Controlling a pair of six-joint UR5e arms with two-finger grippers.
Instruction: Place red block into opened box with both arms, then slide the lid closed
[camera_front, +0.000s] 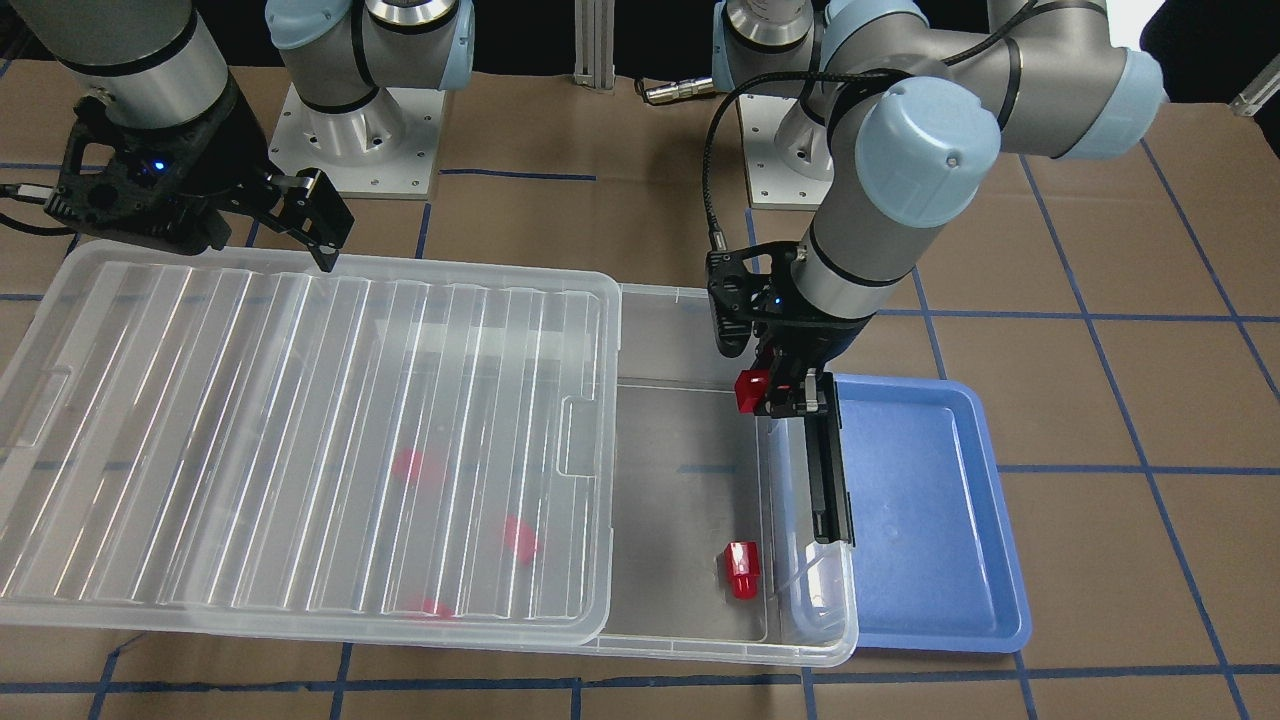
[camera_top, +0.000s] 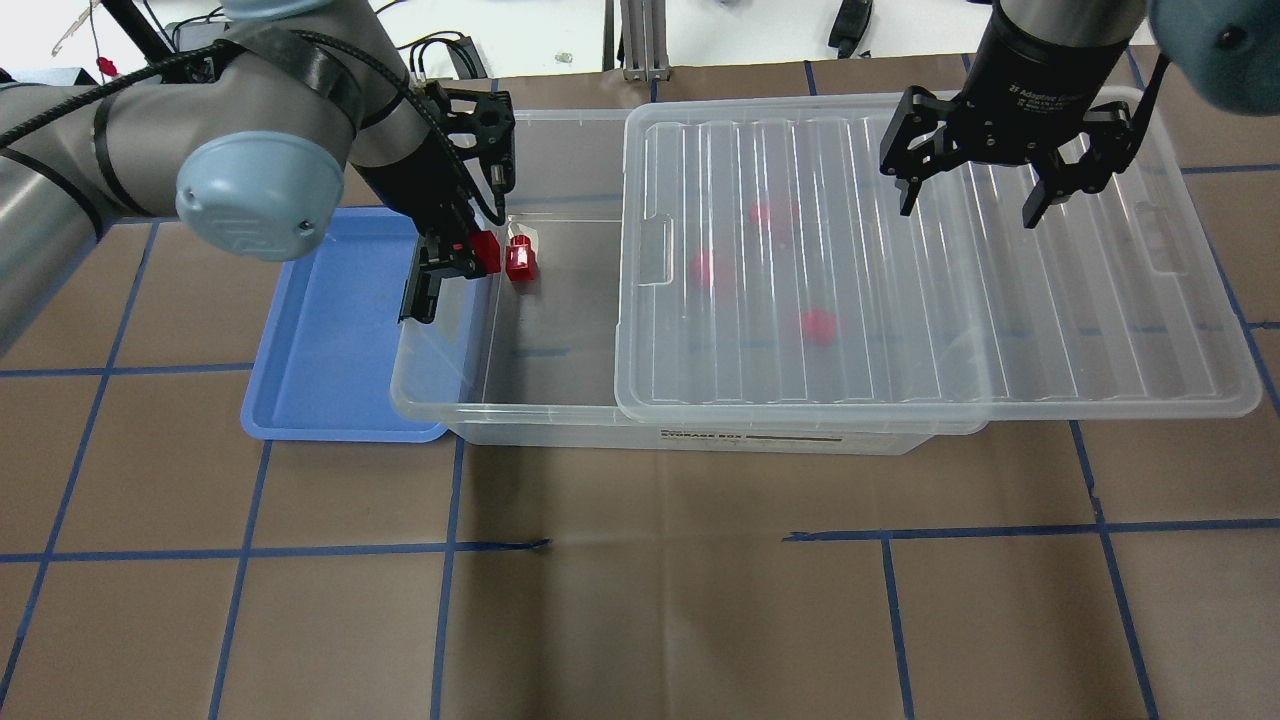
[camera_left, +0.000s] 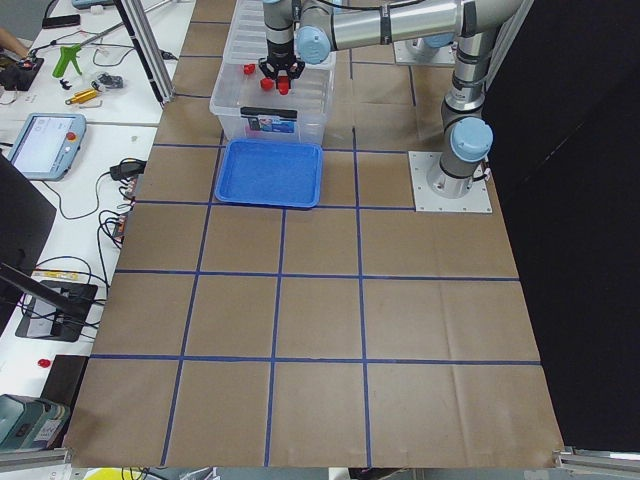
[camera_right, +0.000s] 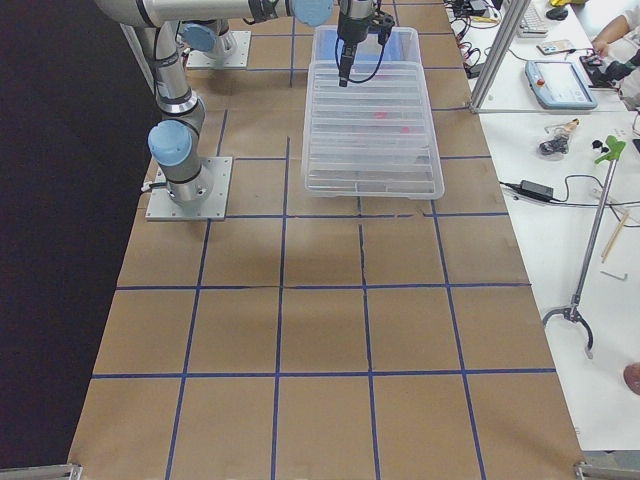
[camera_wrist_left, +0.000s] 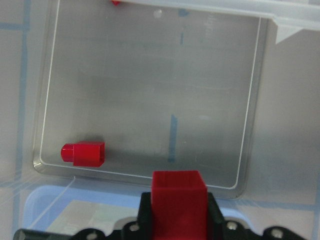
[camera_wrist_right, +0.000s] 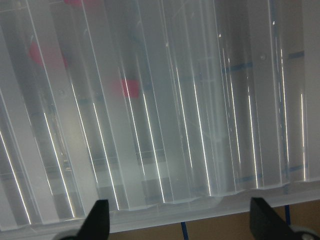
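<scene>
My left gripper (camera_front: 762, 396) (camera_top: 476, 256) is shut on a red block (camera_front: 750, 392) (camera_wrist_left: 179, 197) and holds it over the uncovered end of the clear box (camera_front: 700, 640) (camera_top: 440, 400), near the end wall. A second red block (camera_front: 741, 570) (camera_top: 520, 258) (camera_wrist_left: 84, 153) lies on the box floor. Several more red blocks (camera_front: 410, 465) show blurred under the ribbed lid (camera_front: 300, 430) (camera_top: 900, 280), which covers most of the box and overhangs its far end. My right gripper (camera_top: 968, 200) (camera_wrist_right: 182, 222) hangs open above the lid near its back edge.
A blue tray (camera_front: 930, 520) (camera_top: 330, 330) lies against the box's uncovered end, partly under it. A black latch bar (camera_front: 830, 470) runs along that end wall. Brown table with blue tape lines spreads in front. Benches with tools stand across the table from my arms.
</scene>
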